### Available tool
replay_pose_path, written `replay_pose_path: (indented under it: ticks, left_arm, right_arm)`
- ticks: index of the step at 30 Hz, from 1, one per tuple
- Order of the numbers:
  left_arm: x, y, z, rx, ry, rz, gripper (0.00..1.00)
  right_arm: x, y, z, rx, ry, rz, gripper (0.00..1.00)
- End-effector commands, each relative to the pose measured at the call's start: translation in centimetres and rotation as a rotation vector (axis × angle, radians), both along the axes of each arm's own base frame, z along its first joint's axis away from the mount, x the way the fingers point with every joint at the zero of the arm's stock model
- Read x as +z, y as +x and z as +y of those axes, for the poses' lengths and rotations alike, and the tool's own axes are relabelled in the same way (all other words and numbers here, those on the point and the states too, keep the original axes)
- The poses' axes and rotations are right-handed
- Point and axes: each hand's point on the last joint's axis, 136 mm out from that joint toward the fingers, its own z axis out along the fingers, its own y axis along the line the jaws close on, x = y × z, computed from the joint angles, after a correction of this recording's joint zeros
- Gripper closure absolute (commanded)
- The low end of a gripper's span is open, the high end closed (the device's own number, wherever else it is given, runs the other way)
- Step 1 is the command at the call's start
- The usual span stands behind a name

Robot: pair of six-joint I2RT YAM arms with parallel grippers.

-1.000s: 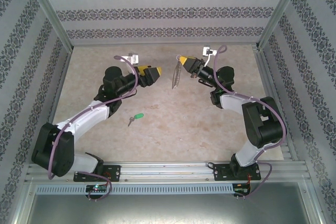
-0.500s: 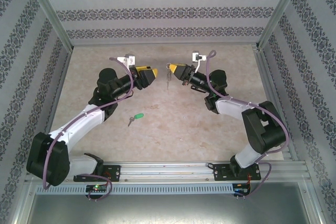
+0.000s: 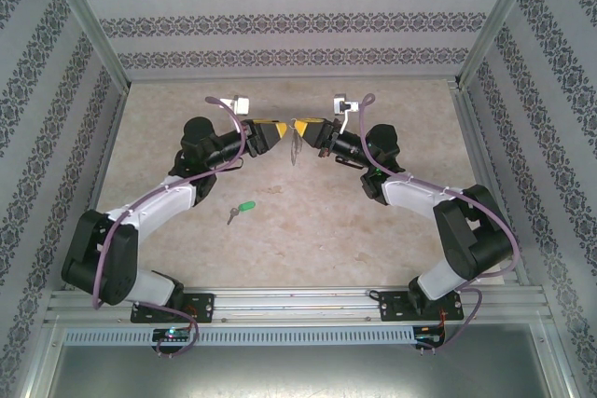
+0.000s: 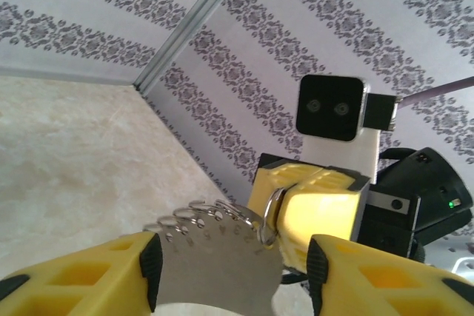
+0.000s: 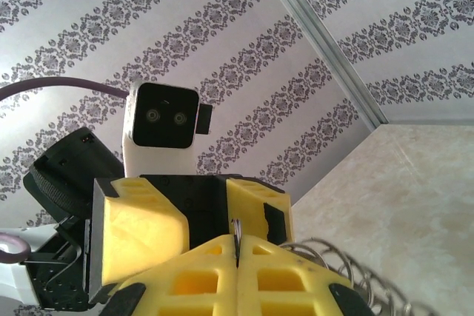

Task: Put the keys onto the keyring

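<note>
Above the beige marbled desk (image 3: 373, 240), my right claw (image 3: 300, 128) is clenched on the grey metal oblong keyring (image 3: 295, 144), which hangs off the surface. My left claw (image 3: 283, 130) faces it, jaws apart either side of it. The small green-headed silver key (image 3: 241, 209) lies on the desk, well apart from both.

Jaws of 2 arms (image 3: 159, 202) (image 3: 420, 195) tip to tip, keyring (image 3: 295, 146) dangling below, green key (image 3: 240, 211) on table (image 3: 317, 230)

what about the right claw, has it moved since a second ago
Yes. The right claw has shifted left, away from the right wall, towards the left claw.
</note>
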Motion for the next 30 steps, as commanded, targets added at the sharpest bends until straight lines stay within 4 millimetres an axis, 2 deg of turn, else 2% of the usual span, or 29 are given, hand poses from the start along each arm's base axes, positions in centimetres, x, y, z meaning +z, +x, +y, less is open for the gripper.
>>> replay_pose_path:
  ticks: [1, 24, 30]
  left_arm:
    - [2.42, -0.02, -0.25, -0.045, -0.074, -0.069, 0.49]
    - [1.95, -0.06, -0.94, -0.111, -0.138, -0.065, 0.61]
    - [1.83, -0.22, -1.24, -0.127, -0.144, -0.064, 0.61]
  right_arm:
    - [2.13, -0.73, 0.16, 0.004, 0.020, -0.081, 1.00]
    - [1.78, -0.21, 0.51, 0.004, 0.024, -0.068, 1.00]
    - [1.81, -0.33, 0.50, 0.005, 0.026, -0.067, 1.00]
